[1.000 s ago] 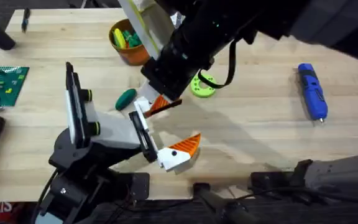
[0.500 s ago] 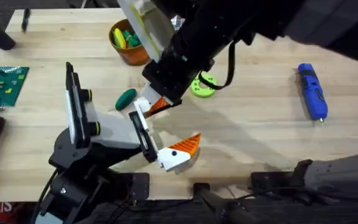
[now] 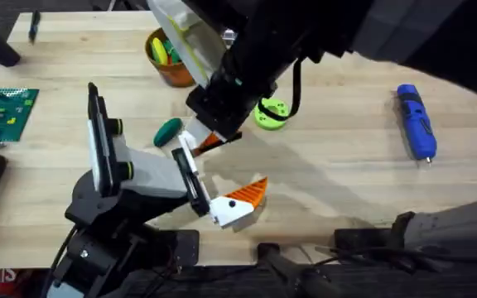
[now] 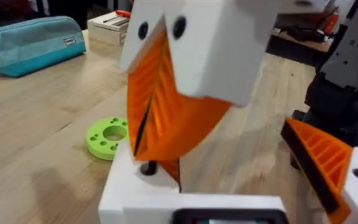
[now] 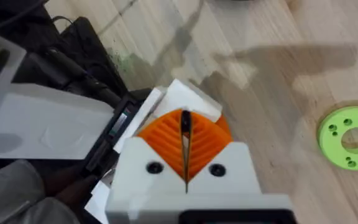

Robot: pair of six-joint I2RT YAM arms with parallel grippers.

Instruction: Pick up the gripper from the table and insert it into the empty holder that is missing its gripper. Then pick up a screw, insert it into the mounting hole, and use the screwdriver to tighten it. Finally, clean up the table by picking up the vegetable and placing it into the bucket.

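Note:
My right gripper (image 3: 214,132) reaches across the table and is shut on the screw at the gripper (image 3: 209,140), an orange-tipped finger with a white base (image 4: 135,190). That finger sits at the far end of the holder (image 3: 189,174), a black bar on the grey-and-black hand body (image 3: 139,178) at the lower left. That body's other finger (image 3: 243,200) sits at the bar's near end, well apart. The dark green vegetable (image 3: 168,130) lies just left of the far finger. The orange bucket (image 3: 176,74) stands behind it. The blue screwdriver (image 3: 416,120) lies far right. The screw shows at my right gripper's fingertips.
A lime-green ring (image 3: 270,113) lies right of my right gripper. A green brick plate (image 3: 2,112) sits at the left edge. A teal pouch (image 4: 30,43) lies on the table in the left wrist view. Bare wood stretches between the ring and the screwdriver.
My right gripper has edged slightly left, closer to the far end of the holder. Nothing else has moved.

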